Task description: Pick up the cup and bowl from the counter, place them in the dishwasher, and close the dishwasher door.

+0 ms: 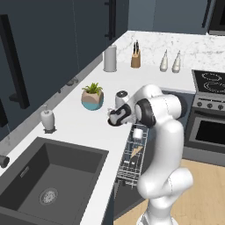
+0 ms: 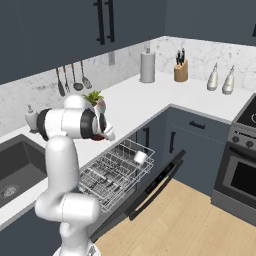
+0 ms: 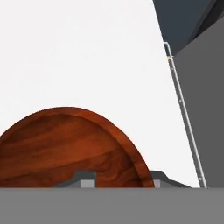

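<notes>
In the hand view the bowl (image 3: 72, 148) is sitting on the white counter (image 3: 78, 52), filling the lower left of the frame, its right rim lying between the two finger tips (image 3: 87, 179) at the bottom edge. Whether the jaws are clenching on that rim cannot be told. In the base views the cup (image 2: 140, 157) is lying in the dishwasher rack (image 2: 112, 172), centre frame.

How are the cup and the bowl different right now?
The cup is white and sits in the pulled-out dishwasher rack; the bowl is dark reddish-brown and rests on the white counter. The gripper is down at the bowl's rim, while the cup lies alone. The bowl looks shallow, the cup tipped on its side. Both are small and round.
</notes>
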